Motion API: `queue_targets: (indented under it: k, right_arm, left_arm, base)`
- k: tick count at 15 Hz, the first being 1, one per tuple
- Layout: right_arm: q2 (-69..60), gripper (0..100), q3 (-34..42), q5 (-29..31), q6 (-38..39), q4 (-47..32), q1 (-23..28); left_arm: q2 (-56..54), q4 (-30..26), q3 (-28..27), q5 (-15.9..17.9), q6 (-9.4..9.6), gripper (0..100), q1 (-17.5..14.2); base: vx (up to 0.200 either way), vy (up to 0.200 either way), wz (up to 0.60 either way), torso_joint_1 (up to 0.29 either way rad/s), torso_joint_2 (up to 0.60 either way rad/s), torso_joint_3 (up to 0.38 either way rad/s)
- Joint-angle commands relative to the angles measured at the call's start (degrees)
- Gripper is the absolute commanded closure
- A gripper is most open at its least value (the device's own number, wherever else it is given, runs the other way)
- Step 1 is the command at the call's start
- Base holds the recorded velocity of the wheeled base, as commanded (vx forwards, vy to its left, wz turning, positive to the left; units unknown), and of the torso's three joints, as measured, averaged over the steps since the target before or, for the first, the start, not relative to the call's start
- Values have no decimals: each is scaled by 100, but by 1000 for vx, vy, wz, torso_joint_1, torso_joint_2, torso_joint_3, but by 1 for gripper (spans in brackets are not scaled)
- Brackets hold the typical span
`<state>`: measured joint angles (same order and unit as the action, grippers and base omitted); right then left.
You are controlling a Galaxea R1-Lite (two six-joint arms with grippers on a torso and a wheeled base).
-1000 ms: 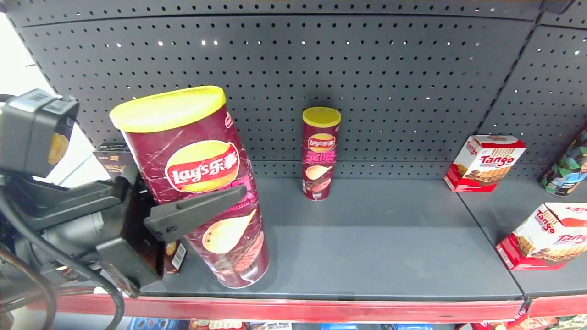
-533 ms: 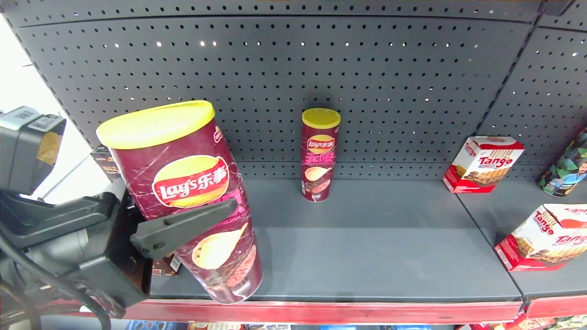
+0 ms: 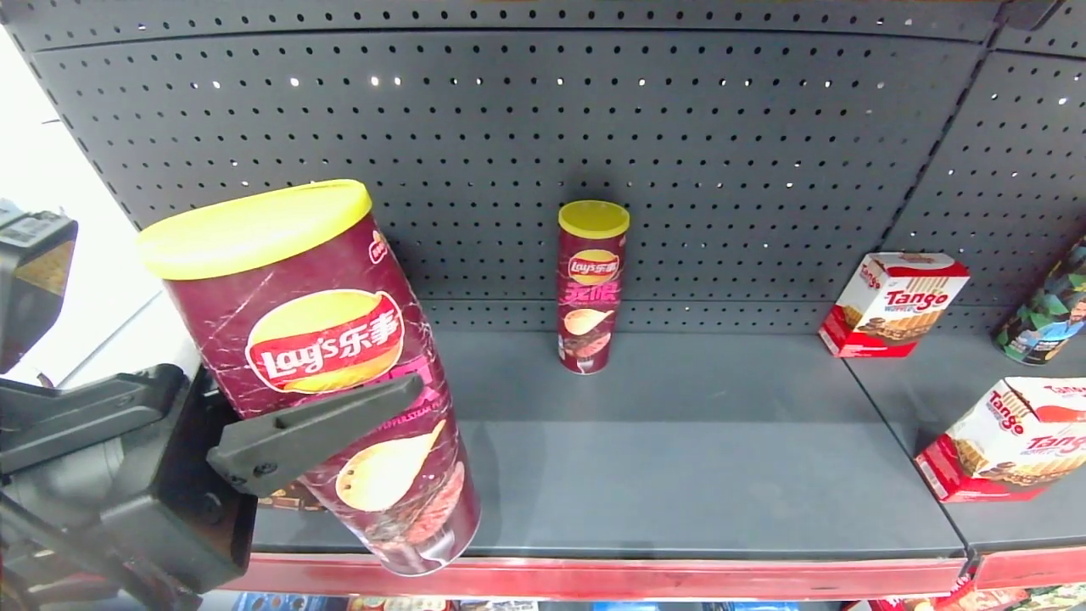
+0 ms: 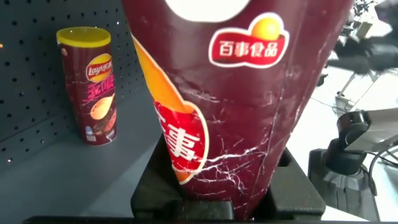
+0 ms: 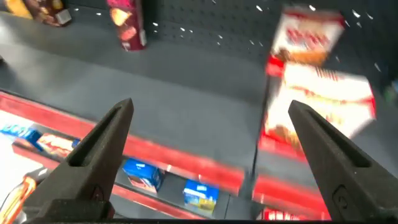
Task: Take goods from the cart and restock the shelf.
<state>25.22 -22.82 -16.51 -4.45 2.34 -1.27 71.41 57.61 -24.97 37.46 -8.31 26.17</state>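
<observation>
Chip canister [image 3: 322,339], maroon with a yellow lid, sits clamped in the left gripper [image 3: 365,399], whose dark fingers [image 3: 314,424] press on its lower half from either side. It leans, lid tipped toward the robot's left, with its base over the red front lip [image 3: 679,577] at the left end of the shelf [image 3: 696,458]; whether the base touches the deck cannot be told. In the left wrist view the tube [image 4: 236,106] rises out of the gripper's palm, its printed skin crossed by pale scuff lines.

By its look it is a light cardboard tube, stiff along its length but easy to dent, with brittle contents and a smooth wrap that could slide. A snug rather than hard hold around the barrel suits it. The lid is no place to take it, since it would likely pop off.

The right gripper [image 5: 214,149] hangs with its fingers wide apart and nothing between them, looking down on the shelf edge.

Farther in on the robot's right, a nearer wafer box [image 3: 1010,437] lies by the front of the deck and a farther wafer box [image 3: 895,301] sits tilted toward the back. A second canister [image 3: 593,284] of the same kind stands upright near the rear, well apart from the held one, just before the pegboard back panel [image 3: 594,136]. The open deck beside it looks the likely spot, and the tube would need righting before it is set down.
</observation>
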Motion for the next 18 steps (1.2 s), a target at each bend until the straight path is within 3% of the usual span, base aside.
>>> queue_targets:
  k: [1,4,8,11,15,18]
  right_arm:
    - [1784,0,-601,-125,-241,408,-453]
    - [3147,0,-653,-28,-188,1427,-989]
    - [4105,0,-1119,192,-153,1717,-1596]
    - [5072,0,-1629,-512,-179,2543,-1578]
    - [6355,0,-3237,-1294,-302,2578,-1666]
    - [7190,0,-4231,-2313,-619,2543,-1693]
  left_arm:
    - [66,4,-8,-2,-4,100,2]
    - [83,-4,36,-20,-4,100,-25]
    - [83,-4,53,-28,-4,100,-33]
    - [101,4,36,-20,-4,100,-33]
    - [162,40,36,-20,-4,100,-33]
    - [180,40,36,-20,-4,100,-25]
  base:
    - [0,0,0,0,0,0]
    - [0,0,0,0,0,0]
    - [0,0,0,0,0,0]
    - [0,0,0,0,0,0]
    - [0,0,0,0,0,0]
    - [0,0,0,0,0,0]
